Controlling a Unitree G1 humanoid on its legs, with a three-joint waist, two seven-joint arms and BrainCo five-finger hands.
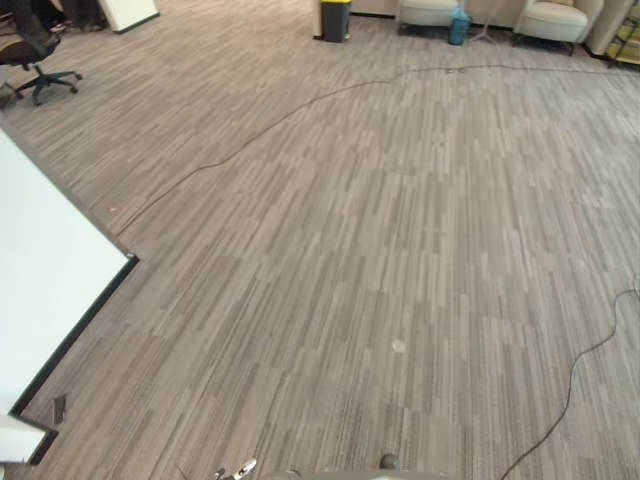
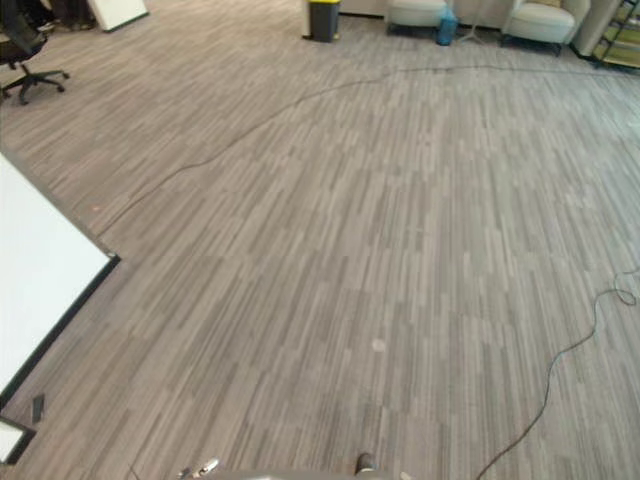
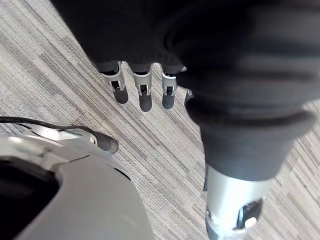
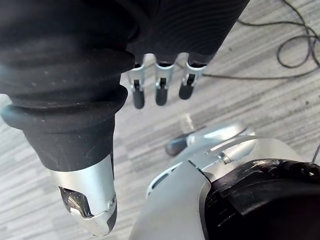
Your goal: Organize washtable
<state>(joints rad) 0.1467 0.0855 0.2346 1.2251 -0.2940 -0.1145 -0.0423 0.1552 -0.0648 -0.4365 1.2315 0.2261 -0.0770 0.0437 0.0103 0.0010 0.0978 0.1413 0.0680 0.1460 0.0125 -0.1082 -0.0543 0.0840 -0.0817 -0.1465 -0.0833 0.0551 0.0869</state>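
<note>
My left hand (image 3: 142,90) hangs down over grey striped carpet, fingers straight and relaxed, holding nothing. My right hand (image 4: 159,86) hangs the same way over the carpet, fingers straight and empty. In the eye views a wide stretch of carpet (image 1: 380,250) lies ahead, with no washtable or washing items in sight.
A white panel with a black edge (image 1: 50,270) lies at the left. A black office chair (image 1: 35,55) stands far left. A dark bin with a yellow lid (image 1: 335,18), pale armchairs (image 1: 555,20) and a blue object (image 1: 459,27) line the far wall.
</note>
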